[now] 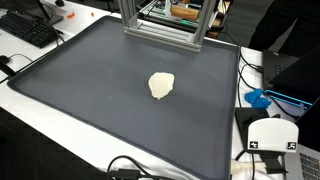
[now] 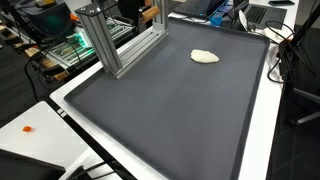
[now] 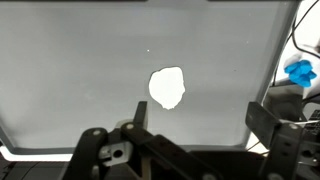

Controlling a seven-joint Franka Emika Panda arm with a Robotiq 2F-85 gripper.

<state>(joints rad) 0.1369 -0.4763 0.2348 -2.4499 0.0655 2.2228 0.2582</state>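
Observation:
A pale cream lump (image 1: 161,85) lies alone on the dark grey mat (image 1: 90,95), a little right of its middle; in an exterior view the lump (image 2: 204,56) sits near the mat's (image 2: 170,110) far end. In the wrist view my gripper (image 3: 200,106) hangs well above the mat, open, with nothing between its fingers. The lump (image 3: 167,87) shows just beyond the left finger (image 3: 140,112), apart from it. The right finger (image 3: 262,118) stands far to the side. Neither exterior view shows the gripper.
An aluminium frame (image 1: 165,25) stands on the mat's back edge and also shows as the frame (image 2: 120,40). A keyboard (image 1: 30,28) lies off the mat. A blue object (image 1: 258,98) and a white device (image 1: 272,135) sit beside its right edge. Cables (image 1: 130,168) run along the front.

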